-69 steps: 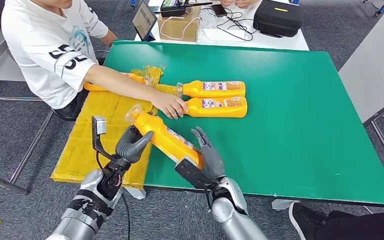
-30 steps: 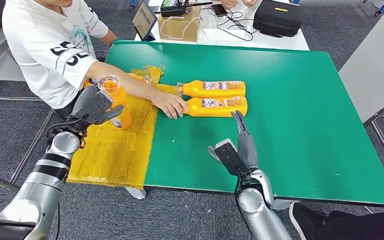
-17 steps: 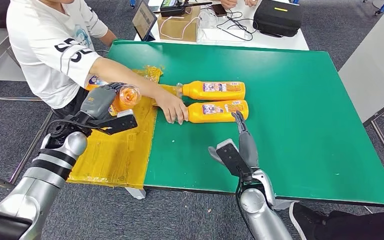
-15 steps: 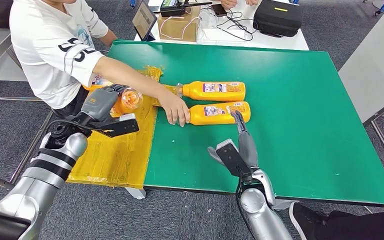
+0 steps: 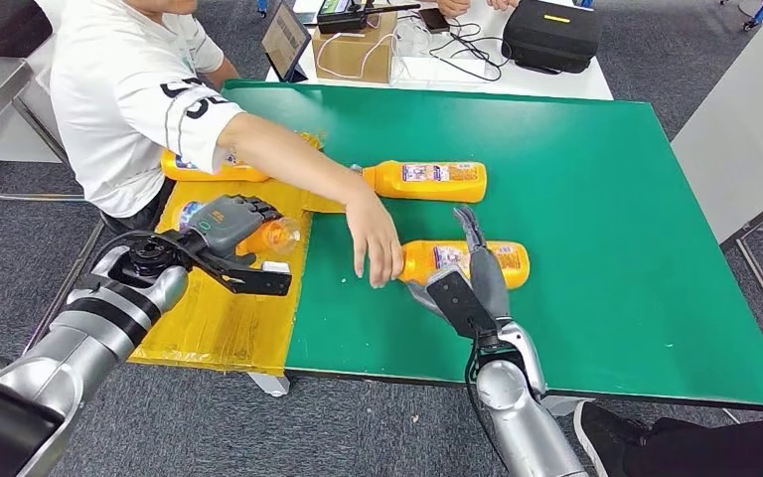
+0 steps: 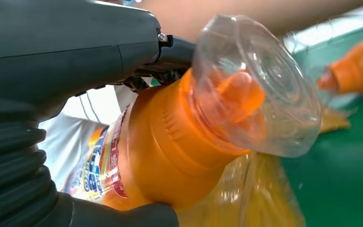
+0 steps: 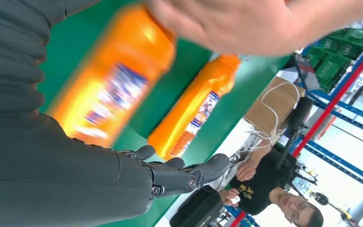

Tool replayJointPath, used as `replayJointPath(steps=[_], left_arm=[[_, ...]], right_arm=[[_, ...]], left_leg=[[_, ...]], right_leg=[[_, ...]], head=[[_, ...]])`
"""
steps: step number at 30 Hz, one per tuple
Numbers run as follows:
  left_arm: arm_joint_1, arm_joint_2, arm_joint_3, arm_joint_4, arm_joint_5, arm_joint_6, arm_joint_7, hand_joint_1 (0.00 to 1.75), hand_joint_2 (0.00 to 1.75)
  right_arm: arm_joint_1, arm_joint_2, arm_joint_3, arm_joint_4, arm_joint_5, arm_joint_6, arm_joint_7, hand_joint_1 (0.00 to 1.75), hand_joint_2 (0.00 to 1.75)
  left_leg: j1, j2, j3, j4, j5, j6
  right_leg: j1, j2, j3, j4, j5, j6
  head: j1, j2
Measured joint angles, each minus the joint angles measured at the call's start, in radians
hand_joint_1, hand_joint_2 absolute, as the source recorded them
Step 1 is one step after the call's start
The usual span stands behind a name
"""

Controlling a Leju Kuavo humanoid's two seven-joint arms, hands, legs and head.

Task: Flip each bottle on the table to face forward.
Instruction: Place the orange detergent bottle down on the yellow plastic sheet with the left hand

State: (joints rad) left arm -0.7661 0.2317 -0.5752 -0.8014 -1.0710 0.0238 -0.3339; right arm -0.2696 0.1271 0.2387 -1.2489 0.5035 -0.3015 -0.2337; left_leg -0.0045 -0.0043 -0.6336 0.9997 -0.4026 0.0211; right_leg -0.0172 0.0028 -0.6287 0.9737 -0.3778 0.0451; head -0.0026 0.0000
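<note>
Now my left hand (image 5: pixel 221 225) grips bottle (image 5: pixel 258 237) lying sideways over yellow mat (image 5: pixel 214 318), clear cap toward green table (image 5: pixel 606 199). Right hand (image 5: pixel 472 283) spread, empty, beside second bottle (image 5: pixel 477 262).

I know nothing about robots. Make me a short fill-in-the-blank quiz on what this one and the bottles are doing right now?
1. The left hand grips an orange bottle over the ____ sheet.
2. The right hand is open beside a bottle lying on the ____ table.
3. That bottle's neck end is touched by a ____ hand.

Missing words: yellow; green; person's
</note>
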Motion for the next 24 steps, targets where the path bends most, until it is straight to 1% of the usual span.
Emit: replayJointPath(steps=[3,10,15,19,20,23,24], left_arm=[[-0.022,-0.007,-0.030,0.058,-0.010,-0.003,0.014,1.75,1.75],[-0.073,-0.053,-0.090,0.260,-0.050,-0.004,0.104,1.75,1.75],[-0.086,-0.078,-0.099,0.363,-0.050,-0.013,0.161,1.75,1.75],[-0.099,-0.089,-0.099,0.406,-0.047,-0.019,0.176,1.74,1.75],[-0.100,-0.090,-0.099,0.412,-0.043,-0.018,0.178,1.38,1.75],[-0.101,-0.093,-0.090,0.429,-0.010,-0.009,0.180,0.07,1.75],[-0.099,-0.093,-0.082,0.433,0.009,-0.002,0.174,0.00,1.75]], right_arm=[[-0.009,0.001,0.002,0.001,-0.001,0.005,0.000,0.00,1.75],[-0.056,0.016,0.031,0.025,-0.006,0.019,0.000,0.00,1.75],[-0.086,0.024,0.060,0.051,-0.015,0.019,0.000,0.00,1.75],[-0.098,0.025,0.075,0.064,-0.020,0.018,0.000,0.00,1.75],[-0.100,0.025,0.078,0.066,-0.020,0.018,0.000,0.00,1.75],[-0.105,0.025,0.084,0.075,-0.023,0.018,0.001,0.00,1.75],[-0.107,0.024,0.085,0.077,-0.024,0.018,0.002,0.00,1.75]], left_leg=[[0.000,0.000,0.000,0.000,0.000,0.000],[0.000,0.000,0.000,0.000,0.000,0.000],[0.000,-0.001,0.000,0.000,0.000,0.000],[0.000,0.000,0.000,0.000,0.000,0.000],[0.000,0.000,0.000,0.000,0.000,0.000],[0.000,0.000,0.001,0.000,0.000,0.000],[0.000,0.000,0.001,0.000,0.000,0.000]], right_leg=[[0.000,0.000,0.000,0.000,0.000,0.000],[0.000,0.000,0.000,0.000,0.000,0.000],[0.000,0.000,0.001,0.000,0.000,0.000],[0.000,0.000,0.001,0.000,0.000,0.000],[0.000,0.000,0.001,0.000,0.000,0.000],[0.000,0.000,0.001,0.001,0.000,0.000],[0.000,0.000,0.001,0.001,0.000,0.000]], head=[[0.000,0.000],[0.000,0.000],[0.000,0.000],[0.000,0.000],[0.000,0.000],[0.000,0.000],[0.000,0.000]])
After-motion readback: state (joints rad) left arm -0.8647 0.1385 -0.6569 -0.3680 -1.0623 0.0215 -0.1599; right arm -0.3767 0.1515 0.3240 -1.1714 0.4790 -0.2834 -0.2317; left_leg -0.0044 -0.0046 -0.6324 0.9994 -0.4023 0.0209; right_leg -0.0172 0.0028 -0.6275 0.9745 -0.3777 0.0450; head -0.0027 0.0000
